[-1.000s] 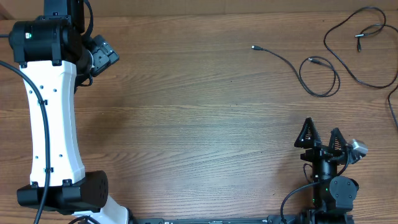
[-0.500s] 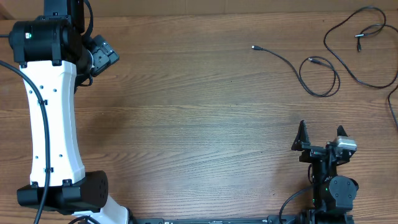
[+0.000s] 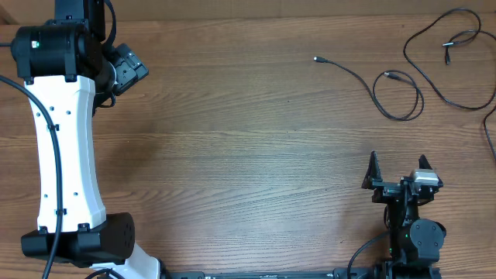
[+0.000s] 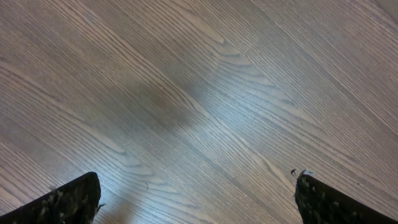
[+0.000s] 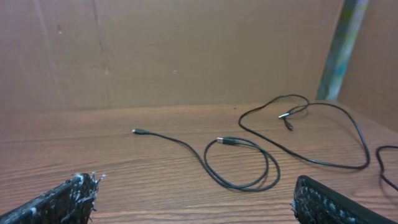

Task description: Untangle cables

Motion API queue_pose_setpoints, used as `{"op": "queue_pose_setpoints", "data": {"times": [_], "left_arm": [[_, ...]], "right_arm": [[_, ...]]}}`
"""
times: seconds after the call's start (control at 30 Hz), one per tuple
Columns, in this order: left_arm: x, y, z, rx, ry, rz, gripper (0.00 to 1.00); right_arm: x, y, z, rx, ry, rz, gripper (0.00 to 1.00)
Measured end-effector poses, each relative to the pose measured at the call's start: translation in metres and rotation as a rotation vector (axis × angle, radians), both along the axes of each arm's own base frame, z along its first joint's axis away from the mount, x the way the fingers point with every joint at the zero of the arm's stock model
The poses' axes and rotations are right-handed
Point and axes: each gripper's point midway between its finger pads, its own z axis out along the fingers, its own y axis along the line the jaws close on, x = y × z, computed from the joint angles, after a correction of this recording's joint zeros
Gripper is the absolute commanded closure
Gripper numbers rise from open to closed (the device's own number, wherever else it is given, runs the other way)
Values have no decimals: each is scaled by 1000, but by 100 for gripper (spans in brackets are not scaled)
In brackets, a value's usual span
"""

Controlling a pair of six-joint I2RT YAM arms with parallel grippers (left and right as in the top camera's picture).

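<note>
Two thin black cables lie apart at the far right of the table. The shorter cable (image 3: pixel 399 99) forms one loop, with a plug end at the left (image 3: pixel 316 59). The longer cable (image 3: pixel 434 77) snakes toward the right edge. Both show in the right wrist view, the looped cable (image 5: pixel 242 168) in front and the longer cable (image 5: pixel 314 158) behind it. My right gripper (image 3: pixel 397 167) is open and empty, well in front of the loop; in its wrist view (image 5: pixel 194 183) the jaws stand wide apart. My left gripper (image 3: pixel 124 68) is open over bare wood at the far left (image 4: pixel 198 182).
The white left arm (image 3: pixel 66 139) stands along the left side. A brown wall (image 5: pixel 186 50) rises behind the table's far edge. A third black wire (image 3: pixel 488 132) shows at the right edge.
My right gripper has turned, staying open and almost in place. The cables and the left arm have not moved.
</note>
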Motion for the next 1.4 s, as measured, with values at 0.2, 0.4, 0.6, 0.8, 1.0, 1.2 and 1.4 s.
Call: {"op": "queue_pose_setpoints", "data": {"times": [0.2, 0.4, 0.6, 0.8, 1.0, 1.2, 1.4], "left_arm": [[0, 0, 0, 0, 0, 0, 0], [0, 0, 0, 0, 0, 0, 0], [0, 0, 0, 0, 0, 0, 0], [0, 0, 0, 0, 0, 0, 1], [0, 0, 0, 0, 0, 0, 0], [0, -2, 0, -12, 0, -4, 0], [1, -6, -1, -33, -2, -12, 0]], "right_arm": [[0, 2, 0, -3, 0, 10, 0], [0, 2, 0, -3, 0, 10, 0], [0, 2, 0, -4, 0, 10, 0], [0, 2, 0, -4, 0, 10, 0], [0, 2, 0, -5, 0, 10, 0], [0, 2, 0, -4, 0, 10, 0], [0, 2, 0, -4, 0, 10, 0]]}}
